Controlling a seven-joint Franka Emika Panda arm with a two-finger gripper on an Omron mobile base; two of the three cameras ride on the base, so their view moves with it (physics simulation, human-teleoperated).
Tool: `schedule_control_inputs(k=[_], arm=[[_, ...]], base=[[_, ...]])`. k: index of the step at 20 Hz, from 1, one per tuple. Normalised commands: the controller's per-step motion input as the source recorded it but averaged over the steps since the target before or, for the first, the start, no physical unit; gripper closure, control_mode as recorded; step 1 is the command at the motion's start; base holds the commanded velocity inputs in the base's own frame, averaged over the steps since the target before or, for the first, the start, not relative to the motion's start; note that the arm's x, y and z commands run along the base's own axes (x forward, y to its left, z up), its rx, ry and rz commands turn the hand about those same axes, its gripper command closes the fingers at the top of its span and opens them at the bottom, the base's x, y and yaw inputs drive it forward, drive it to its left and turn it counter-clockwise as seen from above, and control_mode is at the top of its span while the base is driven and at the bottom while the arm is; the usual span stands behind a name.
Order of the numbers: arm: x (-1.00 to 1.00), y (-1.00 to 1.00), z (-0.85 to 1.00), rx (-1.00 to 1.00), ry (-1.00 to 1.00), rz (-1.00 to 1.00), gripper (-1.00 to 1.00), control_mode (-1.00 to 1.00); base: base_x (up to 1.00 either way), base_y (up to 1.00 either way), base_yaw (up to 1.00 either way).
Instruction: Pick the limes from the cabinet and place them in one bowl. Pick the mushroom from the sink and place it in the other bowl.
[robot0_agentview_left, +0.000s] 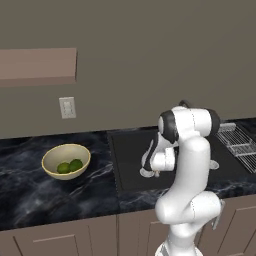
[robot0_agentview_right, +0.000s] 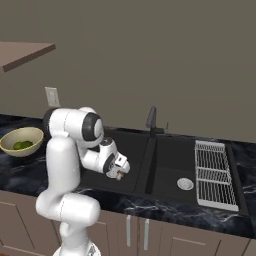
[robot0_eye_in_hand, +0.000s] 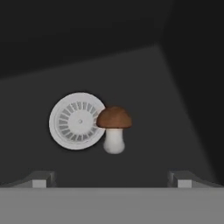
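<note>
— Where is the gripper (robot0_eye_in_hand: 111, 179)?

— Down over the left basin of the black sink (robot0_agentview_right: 165, 150), pointing at the basin floor. Its two finger tips (robot0_eye_in_hand: 39, 179) stand wide apart at the foot of the hand view, released, with nothing between them.

— And the mushroom (robot0_eye_in_hand: 113, 129)?

— Straight ahead of the gripper, roughly centred between the finger tips and apart from both. It appears to lie on the basin floor, brown cap away from the gripper, white stem toward it. Its cap overlaps the edge of the round silver drain (robot0_eye_in_hand: 76, 121), which sits ahead and a little left of centre.

— The limes (robot0_agentview_left: 69, 166)?

— Both rest in the pale yellow bowl (robot0_agentview_left: 52, 156) on the dark marble counter (robot0_agentview_left: 30, 195), well off to the gripper's left — touching each other, as far as the left base view shows. The wooden shelf (robot0_agentview_left: 37, 66) hangs above that side.

— Anything on the other side?

— A wire rack (robot0_agentview_right: 215, 175) lies at the sink's right end, well away from the gripper.
</note>
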Motion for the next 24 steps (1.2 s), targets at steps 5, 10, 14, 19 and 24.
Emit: schedule_control_inputs(k=[5,10,14,19,24], arm=[[0.23,-0.09,-0.28,0.01,0.03,0.00,-1.00,-1.00],[0.37,-0.23,-0.31,0.00,0.05,0.00,-1.00,-1.00],[0.37,-0.20,-0.43,0.00,0.07,0.00,-1.00,-1.00],[0.29,-0.03,-0.46,0.00,0.06,0.00,-1.00,-1.00],[0.26,0.00,-0.35,0.00,0.07,0.00,-1.00,-1.00]], base=[[0.00,0.00,0.00],[0.00,0.00,0.00],[0.00,0.00,0.00],[0.00,0.00,0.00],[0.00,0.00,0.00]])
